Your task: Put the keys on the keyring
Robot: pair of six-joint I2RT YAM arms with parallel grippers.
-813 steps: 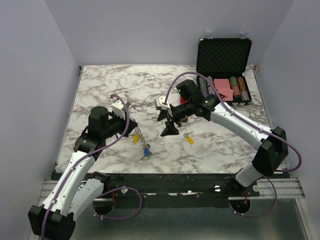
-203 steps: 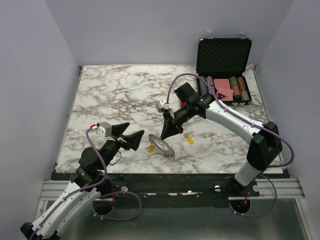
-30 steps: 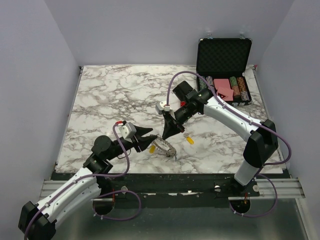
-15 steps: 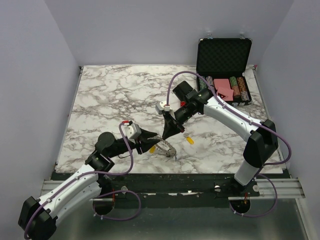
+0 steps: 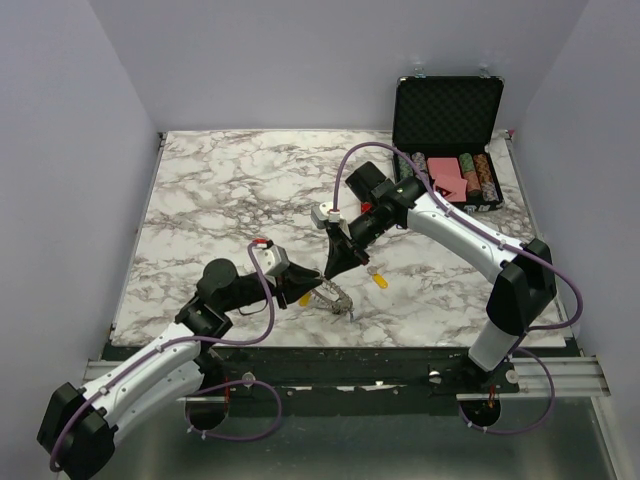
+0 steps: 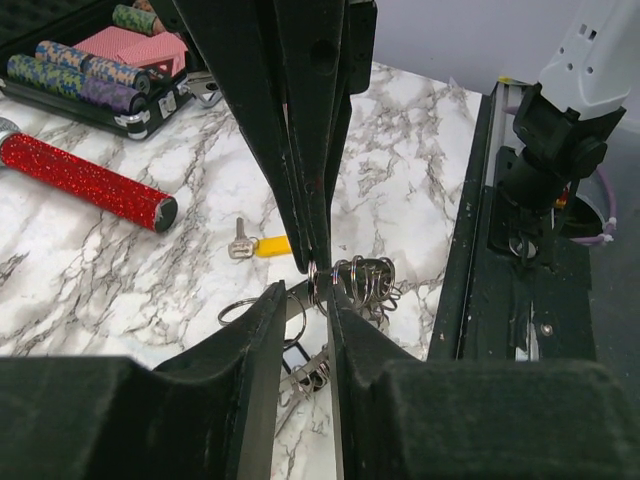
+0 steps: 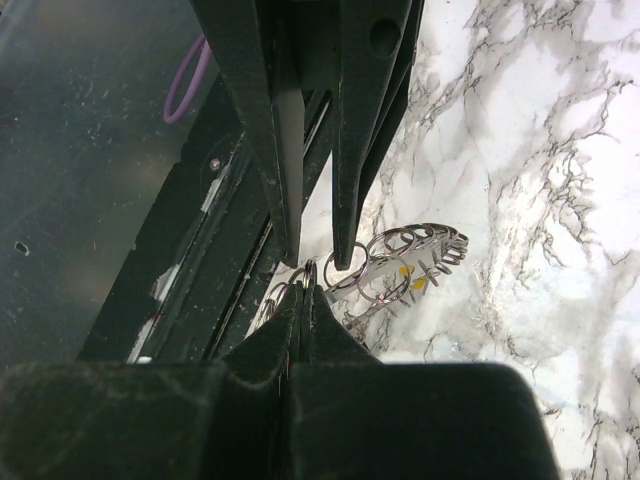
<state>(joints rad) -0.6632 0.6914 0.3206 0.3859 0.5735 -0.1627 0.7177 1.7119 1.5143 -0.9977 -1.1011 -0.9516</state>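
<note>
Jaws on my left tool (image 6: 305, 295) have drawn in over the last second while the arm has slid forward. They now stand narrowly apart, straddling a wire loop at one end of the keyring (image 6: 365, 280); I cannot see the pads touching the wire. My right tool (image 6: 315, 262) stays where it was, coming down from above with its fingers together, pinched on that same end of the ring, its tip almost meeting the left one.

I judge this as setting up a two-handed hold so a loop can be spread. Neither tool carries a key, so threading this one has not begun.

The keyring hangs above the surface (image 5: 230, 190) near its front edge, between the two tools. One yellow-headed key (image 6: 258, 245) lies loose just beside the right tool's fingers.

Those fingers crowd the spot I am reaching into, and the loops bunch together, so picking out one wire looks fiddly. The red cylinder (image 6: 85, 180) lies behind, and the case (image 5: 447, 110) of poker chips (image 6: 80, 75) is well apart
</note>
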